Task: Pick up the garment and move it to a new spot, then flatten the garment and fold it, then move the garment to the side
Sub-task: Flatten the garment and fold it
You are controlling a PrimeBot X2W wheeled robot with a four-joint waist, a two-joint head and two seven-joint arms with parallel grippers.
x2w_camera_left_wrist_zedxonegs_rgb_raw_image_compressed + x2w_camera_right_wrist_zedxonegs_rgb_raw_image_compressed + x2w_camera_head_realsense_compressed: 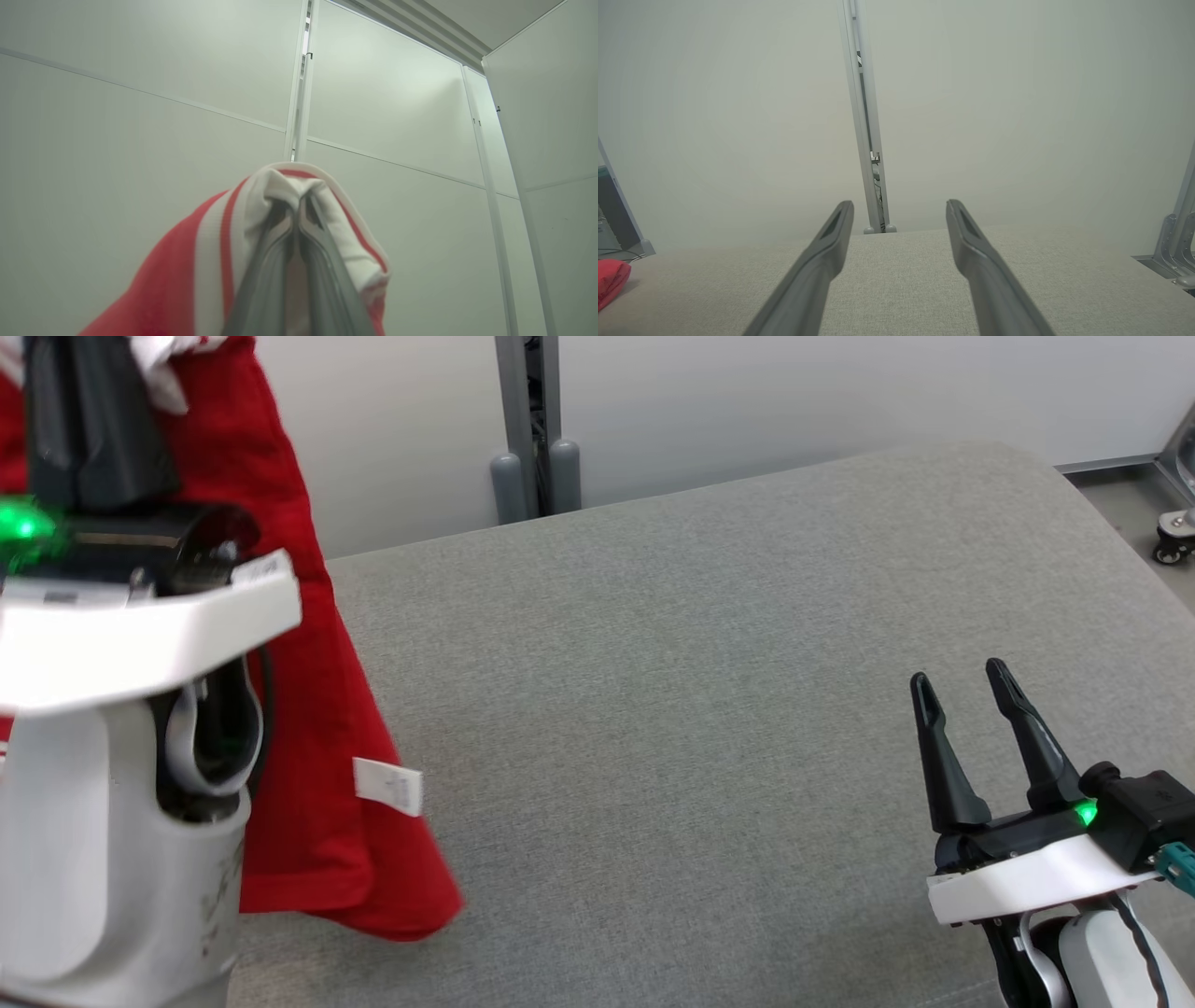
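Observation:
A red garment with white trim and a small white tag hangs at the far left of the head view, its lower hem touching the grey cushion. My left gripper is raised and shut on the garment's white-and-red striped edge, which drapes over the fingertips in the left wrist view. My right gripper hovers well above the cushion's right part, open, with nothing between its fingers. A corner of the garment shows at the far left of the right wrist view.
The grey cushion's far edge meets a pale wall with a grey metal post. At the right, past the cushion's rounded corner, a caster wheel stands on the floor.

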